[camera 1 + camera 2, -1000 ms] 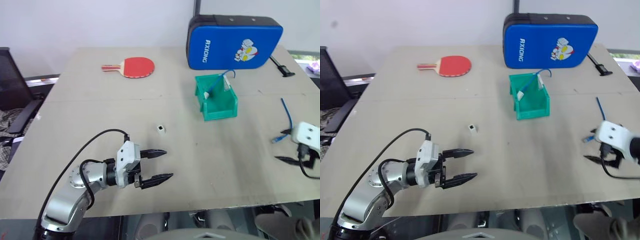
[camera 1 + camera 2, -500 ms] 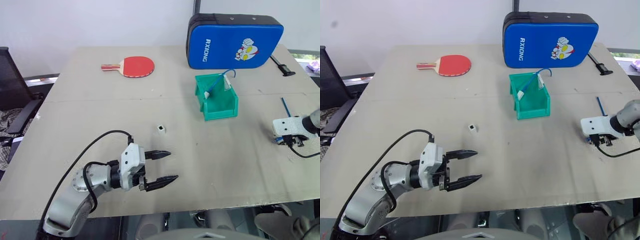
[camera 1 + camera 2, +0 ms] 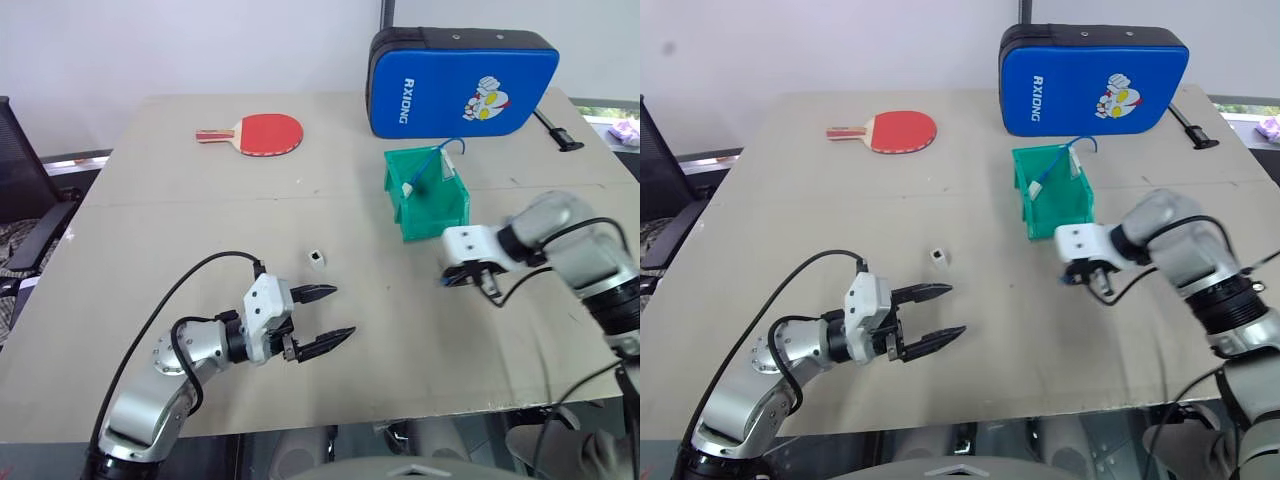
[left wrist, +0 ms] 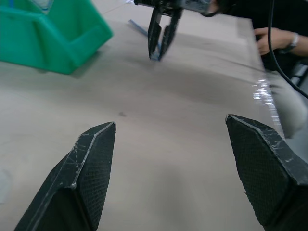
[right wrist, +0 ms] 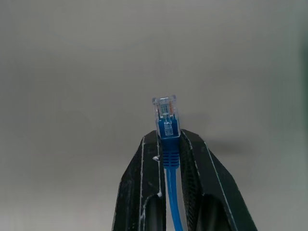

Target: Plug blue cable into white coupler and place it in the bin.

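Note:
My right gripper hangs just above the table in front of the green bin, shut on the blue cable. The cable's clear plug sticks out past the fingertips, and a short blue stretch trails behind the gripper. The white coupler lies alone on the table, left of the right gripper. My left gripper is open and holds nothing. It hovers low over the near part of the table, a little nearer me than the coupler, and points toward the right gripper.
Inside the bin lies another blue cable with a white piece. At the back are a red paddle, a blue pad and a black tool. A person's hand rests beyond the table's right edge.
My right gripper shut on the blue cable's plug end near the table's right edge and carried it left, to in front of the bin. The left gripper stayed open, almost in place.

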`<state>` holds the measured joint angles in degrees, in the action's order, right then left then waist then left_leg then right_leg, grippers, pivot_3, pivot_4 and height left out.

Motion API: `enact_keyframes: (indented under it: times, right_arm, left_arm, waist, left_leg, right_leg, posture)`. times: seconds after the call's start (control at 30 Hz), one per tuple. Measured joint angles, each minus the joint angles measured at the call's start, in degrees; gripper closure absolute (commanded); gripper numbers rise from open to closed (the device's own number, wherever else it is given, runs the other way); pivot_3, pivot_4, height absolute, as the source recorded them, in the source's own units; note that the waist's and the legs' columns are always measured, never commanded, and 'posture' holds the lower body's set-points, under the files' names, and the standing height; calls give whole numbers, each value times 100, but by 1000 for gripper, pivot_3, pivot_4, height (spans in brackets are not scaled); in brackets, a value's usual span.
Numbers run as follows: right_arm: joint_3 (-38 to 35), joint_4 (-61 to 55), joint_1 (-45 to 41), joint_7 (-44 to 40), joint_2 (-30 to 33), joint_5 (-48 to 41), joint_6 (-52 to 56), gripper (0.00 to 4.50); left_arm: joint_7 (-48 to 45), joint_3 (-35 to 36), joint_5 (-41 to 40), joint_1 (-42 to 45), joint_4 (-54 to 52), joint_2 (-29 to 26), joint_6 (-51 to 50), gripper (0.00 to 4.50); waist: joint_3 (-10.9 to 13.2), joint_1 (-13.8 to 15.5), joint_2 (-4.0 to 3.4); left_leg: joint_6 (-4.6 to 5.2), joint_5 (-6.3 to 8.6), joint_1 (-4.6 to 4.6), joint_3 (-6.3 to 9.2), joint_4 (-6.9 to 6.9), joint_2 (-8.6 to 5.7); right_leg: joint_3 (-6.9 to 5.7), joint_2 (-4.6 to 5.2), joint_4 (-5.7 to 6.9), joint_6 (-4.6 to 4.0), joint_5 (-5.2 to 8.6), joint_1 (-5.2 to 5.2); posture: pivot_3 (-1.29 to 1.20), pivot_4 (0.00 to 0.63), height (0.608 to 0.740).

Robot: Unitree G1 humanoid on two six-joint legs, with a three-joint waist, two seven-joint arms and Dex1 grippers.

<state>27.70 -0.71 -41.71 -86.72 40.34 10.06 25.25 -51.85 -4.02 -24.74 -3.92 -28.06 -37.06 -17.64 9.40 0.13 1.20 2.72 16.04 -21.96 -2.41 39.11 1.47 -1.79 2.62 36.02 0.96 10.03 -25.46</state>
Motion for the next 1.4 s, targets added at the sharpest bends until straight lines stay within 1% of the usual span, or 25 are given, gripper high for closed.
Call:
enact_keyframes:
  times: [0.03, 0.13, 0.2, 0.27, 0.3, 0.37, 0.47, 0.5, 0.53, 0.6, 0.67, 0.7, 0.73, 0.77, 0.87, 0.97, 1.0, 1.03, 1.07, 1.1, 1.17, 1.23, 1.3, 1.37, 1.4]
  right_arm:
    - [232, 15, -27, 143, -309, 154, 90, 4444]
    - [401, 338, -244, 567, -812, 395, -100, 3306]
    - [363, 425, -244, 688, -864, 395, -177, 2569]
    - [-65, 220, 93, 934, -833, 120, -82, 1630]
    - [-261, 13, 305, 969, -792, -73, 30, 1331]
    - [-779, -717, 845, 969, -569, -596, 388, 1331]
    - [-1976, -2033, 1853, 1127, -101, -1277, 956, 1331]
    - [-2125, -2191, 2008, 1161, -45, -1342, 1001, 1331]
    - [-2685, -2773, 2649, 1371, 58, -1542, 1253, 1331]
    - [-2981, -3116, 3063, 1512, 68, -1644, 1415, 1331]
    - [-3626, -3758, 4207, 1889, 100, -1680, 1548, 1331]
    - [-3728, -3858, 4375, 1968, 97, -1676, 1561, 1331]
    - [-4073, -4232, 4941, 2247, 4, -1687, 1704, 1331]
    - [-4253, -4540, 5263, 2504, -169, -1715, 1859, 1331]
    - [-4357, -5008, 5649, 2899, -323, -1757, 2040, 1298]
    - [-4364, -5405, 6096, 3374, -434, -1746, 2211, 1298]
    - [-4359, -5477, 6189, 3492, -450, -1741, 2226, 1298]
    - [-4355, -5525, 6246, 3574, -459, -1739, 2241, 1298]
    - [-4351, -5598, 6337, 3719, -477, -1741, 2288, 1298]
    - [-4351, -5640, 6391, 3818, -499, -1748, 2323, 1298]
    - [-4350, -5690, 6425, 3980, -558, -1794, 2353, 1298]
    - [-4343, -5699, 6397, 4196, -816, -1960, 2459, 1298]
    - [-4315, -5699, 6228, 4475, -1408, -2264, 2687, 1298]
    - [-4292, -5700, 5948, 4845, -2163, -2883, 3115, 1298]
    - [-4269, -5700, 5886, 4918, -2322, -3020, 3202, 1298]
  left_arm:
    - [66, -71, 98, 128, 63, -39, -117, 735]
    - [87, -172, 237, 495, 245, -129, -397, 735]
    - [86, -253, 279, 646, 303, -126, -454, 735]
    - [76, -518, 383, 954, 511, -44, -536, 735]
    - [82, -626, 460, 1069, 605, 24, -574, 735]
    - [77, -896, 612, 1345, 854, 151, -585, 735]
    - [58, -1290, 890, 1778, 1254, 375, -583, 735]
    - [59, -1310, 910, 1811, 1289, 421, -582, 735]
    - [60, -1476, 1009, 2041, 1509, 568, -585, 735]
    - [52, -1539, 1066, 2150, 1648, 639, -582, 735]
    - [16, -1749, 1283, 2447, 2011, 831, -541, 735]
    - [9, -1800, 1322, 2515, 2109, 863, -535, 735]
    - [-31, -1945, 1472, 2762, 2449, 1031, -504, 735]
    - [-57, -2047, 1591, 2961, 2702, 1166, -430, 735]
    - [-182, -2216, 1746, 3263, 3080, 1352, -251, 1598]
    - [-417, -2366, 1964, 3559, 3522, 1404, 100, 2945]
    - [-473, -2372, 2017, 3634, 3622, 1426, 165, 3536]
    - [-519, -2381, 2039, 3684, 3686, 1441, 193, 3987]
    - [-610, -2404, 2084, 3774, 3788, 1467, 255, 4297]
    - [-681, -2410, 2120, 3805, 3821, 1472, 305, 4439]
    - [-765, -2407, 2128, 3837, 3881, 1482, 362, 4439]
    - [-851, -2356, 2072, 3830, 3897, 1493, 370, 4439]
    - [-1063, -2192, 1762, 3740, 3858, 1515, 107, 4439]
    - [-1368, -1794, 917, 3587, 3529, 1565, -809, 4439]
    - [-1437, -1690, 699, 3579, 3416, 1563, -1046, 4439]
  waist:
    - [0, 8, 0]
    - [-11, -29, 18]
    - [-15, -43, 23]
    - [-15, -40, 24]
    - [-14, -30, 24]
    - [-10, 29, 18]
    - [-9, 106, 16]
    - [-10, 117, 16]
    - [-11, 131, 19]
    - [-10, 110, 19]
    - [-12, 114, 16]
    - [-11, 105, 16]
    - [-12, 93, 14]
    - [-12, 81, 17]
    - [-12, 46, 18]
    - [-14, 57, 19]
    - [-16, 59, 16]
    - [-16, 63, 17]
    - [-17, 66, 17]
    - [-17, 69, 18]
    - [-17, 69, 18]
    - [-17, 69, 20]
    - [-17, 57, 21]
    - [-15, 52, 23]
    - [-15, 54, 22]
  left_leg:
    - [0, 0, -2, -2, 0, -3]
    - [-1, -1, 3, -17, 3, -7]
    - [-2, -1, 10, -19, 6, -8]
    - [-2, -1, 9, -18, 6, -14]
    - [-2, -1, 5, -17, 7, -17]
    - [-2, -1, -4, -16, 7, -18]
    - [-1, -1, -27, -9, 8, -23]
    - [-1, -1, -30, -3, 8, -27]
    - [0, 0, -34, -1, 8, -27]
    - [0, 0, -34, -6, 10, -26]
    - [0, 0, -35, -3, 10, -33]
    - [0, 0, -34, -8, 11, -31]
    - [0, 0, -31, -7, 11, -34]
    - [0, 0, -29, -7, 16, -34]
    - [0, 0, -4, -17, 17, -29]
    - [0, 0, 8, -9, 16, -22]
    - [0, 0, 7, -9, 16, -21]
    - [0, 0, 6, -9, 16, -22]
    - [0, 0, 4, -10, 16, -22]
    - [0, 0, 2, -11, 16, -22]
    - [1, 0, -1, -13, 16, -23]
    - [1, 0, -3, -12, 15, -23]
    - [1, 0, -5, -11, 14, -18]
    - [1, 0, -21, 0, 14, -13]
    - [1, 0, -23, 4, 15, -13]
  right_leg:
    - [1, 0, -1, -1, 0, -1]
    - [11, 3, -9, 0, 0, 4]
    - [13, 7, -12, 2, 1, 13]
    - [13, 15, -14, 17, 10, 18]
    - [13, 17, -14, 13, 6, 16]
    - [13, 19, -15, 0, -3, 10]
    - [8, 21, -22, 22, -14, -1]
    - [2, 24, -22, 28, -11, -2]
    - [1, 23, -25, 29, -10, -3]
    - [7, 20, -24, 31, -9, -7]
    - [3, 19, -21, 50, 4, -6]
    - [7, 18, -21, 52, 7, -8]
    - [9, 19, -18, 51, 9, -7]
    - [9, 15, -16, 36, 17, -6]
    - [25, 11, -9, 28, 12, 5]
    - [21, 6, -9, 27, 13, 17]
    - [21, 6, -10, 27, 13, 17]
    - [22, 6, -10, 27, 13, 17]
    - [22, 7, -12, 27, 14, 17]
    - [23, 8, -16, 28, 15, 17]
    - [25, 10, -19, 30, 16, 17]
    - [26, 11, -21, 30, 17, 16]
    - [24, 9, -19, 31, 17, 11]
    - [18, 6, -11, 31, 17, -5]
    - [15, 6, -10, 30, 16, -7]
  posture:
    - [0, 150, 731]
    - [0, 150, 731]
    - [0, 150, 731]
    - [0, 150, 731]
    - [0, 150, 731]
    - [0, 150, 731]
    - [0, 150, 731]
    - [0, 150, 731]
    - [0, 150, 731]
    - [0, 150, 731]
    - [0, 150, 731]
    - [0, 150, 731]
    - [0, 150, 731]
    - [0, 150, 731]
    - [0, 150, 731]
    - [0, 150, 731]
    - [0, 150, 731]
    - [0, 150, 731]
    - [0, 150, 731]
    - [0, 150, 731]
    - [0, 150, 731]
    - [0, 150, 731]
    - [0, 150, 731]
    - [0, 150, 731]
    - [0, 150, 731]
